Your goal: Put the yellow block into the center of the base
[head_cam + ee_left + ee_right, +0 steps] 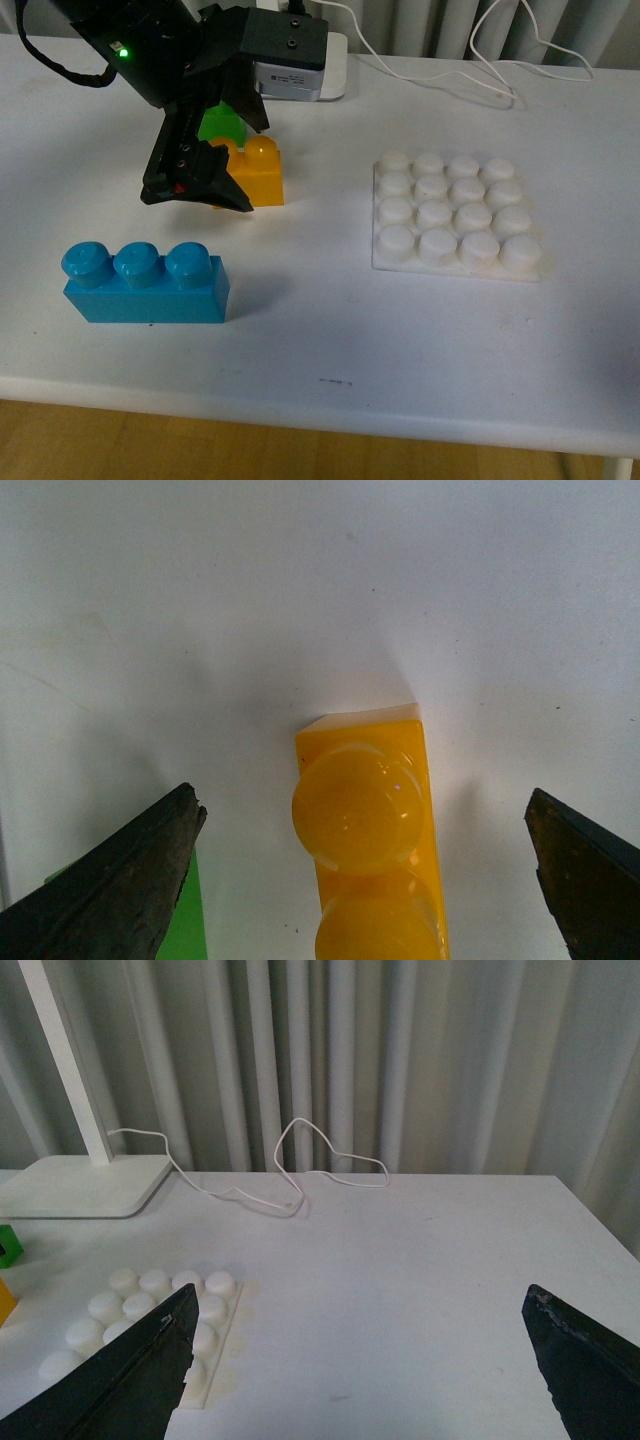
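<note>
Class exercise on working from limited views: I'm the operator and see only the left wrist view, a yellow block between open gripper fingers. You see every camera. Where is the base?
Observer: In the front view the base lies flat on the robot's right of the yellow block, with a clear gap between them.
Operator: Is anything sitting on it?
Observer: No, nothing rests on it; all sixteen studs are bare.
Operator: Is the other arm busy?
Observer: No, the right wrist view shows the right gripper open and holding nothing.
</note>
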You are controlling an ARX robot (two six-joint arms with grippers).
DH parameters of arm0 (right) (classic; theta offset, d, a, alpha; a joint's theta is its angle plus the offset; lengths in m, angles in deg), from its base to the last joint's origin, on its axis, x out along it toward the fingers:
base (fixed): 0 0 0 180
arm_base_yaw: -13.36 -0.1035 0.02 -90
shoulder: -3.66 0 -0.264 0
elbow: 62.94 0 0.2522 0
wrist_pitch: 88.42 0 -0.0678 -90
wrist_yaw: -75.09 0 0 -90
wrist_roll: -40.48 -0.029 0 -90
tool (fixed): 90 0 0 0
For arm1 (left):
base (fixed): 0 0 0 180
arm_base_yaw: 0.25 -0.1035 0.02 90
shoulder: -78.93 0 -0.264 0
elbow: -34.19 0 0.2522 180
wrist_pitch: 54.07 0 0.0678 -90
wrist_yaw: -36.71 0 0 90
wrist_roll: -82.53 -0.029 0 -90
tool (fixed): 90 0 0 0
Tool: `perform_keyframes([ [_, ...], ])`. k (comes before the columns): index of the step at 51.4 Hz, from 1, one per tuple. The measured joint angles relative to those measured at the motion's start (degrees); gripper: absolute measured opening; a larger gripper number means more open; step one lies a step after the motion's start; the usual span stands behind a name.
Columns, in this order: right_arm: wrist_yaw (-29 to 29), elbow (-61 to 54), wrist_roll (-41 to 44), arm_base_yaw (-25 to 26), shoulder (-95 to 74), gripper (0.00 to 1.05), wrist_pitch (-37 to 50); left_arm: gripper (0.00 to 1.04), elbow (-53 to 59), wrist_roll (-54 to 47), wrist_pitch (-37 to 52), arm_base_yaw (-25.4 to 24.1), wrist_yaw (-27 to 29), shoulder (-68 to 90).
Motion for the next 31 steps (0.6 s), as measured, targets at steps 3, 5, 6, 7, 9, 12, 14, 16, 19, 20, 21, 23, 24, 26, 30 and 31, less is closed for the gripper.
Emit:
perform_keyframes([
  [3, 0.00, 0.00, 0.00, 0.00, 0.00, 0.95, 0.00, 0.98, 0.00, 0.15, 0.02, -0.02, 0.31, 0.37],
  [5, 0.00, 0.00, 0.02, 0.00, 0.00, 0.95, 0.00, 0.93, 0.00, 0.17, 0.04, -0.02, 0.31, 0.68],
  [6, 0.00, 0.00, 0.00, 0.00, 0.02, 0.95, 0.00, 0.89, 0.00, 0.22, 0.04, -0.02, 0.31, 0.76],
  [7, 0.00, 0.00, 0.00, 0.00, 0.00, 0.95, 0.00, 0.86, 0.00, 0.26, 0.04, -0.02, 0.31, 0.90],
  [9, 0.00, 0.00, 0.02, 0.00, 0.00, 0.95, 0.00, 0.77, 0.00, 0.33, 0.04, -0.02, 0.33, 1.18],
  [12, 0.00, 0.00, 0.00, 0.00, 0.00, 0.95, 0.00, 0.68, 0.00, 0.37, 0.04, -0.04, 0.35, 1.46],
  [14, 0.00, 0.00, 0.02, -0.02, 0.00, 0.95, 0.00, 0.62, 0.00, 0.39, 0.04, -0.04, 0.35, 1.57],
  [16, 0.00, 0.00, 0.00, 0.00, 0.00, 0.95, 0.00, 0.57, 0.00, 0.39, 0.02, -0.07, 0.35, 1.70],
  [19, 0.00, 0.00, 0.02, 0.00, 0.02, 0.95, 0.00, 0.50, 0.00, 0.39, 0.02, -0.09, 0.48, 1.75],
  [20, 0.00, 0.00, 0.02, 0.00, 0.00, 0.95, 0.00, 0.46, 0.00, 0.39, 0.00, -0.07, 0.50, 1.75],
  [21, 0.00, 0.00, 0.00, 0.00, 0.02, 0.95, 0.00, 0.44, 0.00, 0.39, 0.00, -0.07, 0.50, 1.75],
  [23, 0.00, 0.00, 0.02, 0.00, 0.00, 0.95, 0.00, 0.39, -0.11, 0.39, -0.17, -0.07, 0.46, 1.75],
  [24, 0.00, 0.00, 0.00, 0.00, 0.00, 0.95, 0.00, 0.36, -0.24, 0.42, -0.37, -0.07, 0.44, 1.75],
  [26, 0.00, 0.00, 0.02, 0.00, 0.02, 0.95, 0.02, 0.33, -0.46, 0.48, -0.55, -0.07, 0.42, 1.75],
  [30, 0.00, 0.00, 0.00, 0.00, 0.00, 0.95, 0.00, 0.33, -1.99, 0.52, -2.16, 0.17, 0.28, 1.73],
  [31, 0.00, 0.00, 0.00, 0.00, 0.00, 0.95, 0.00, 0.33, -2.38, 0.55, -2.49, 0.28, 0.24, 1.70],
])
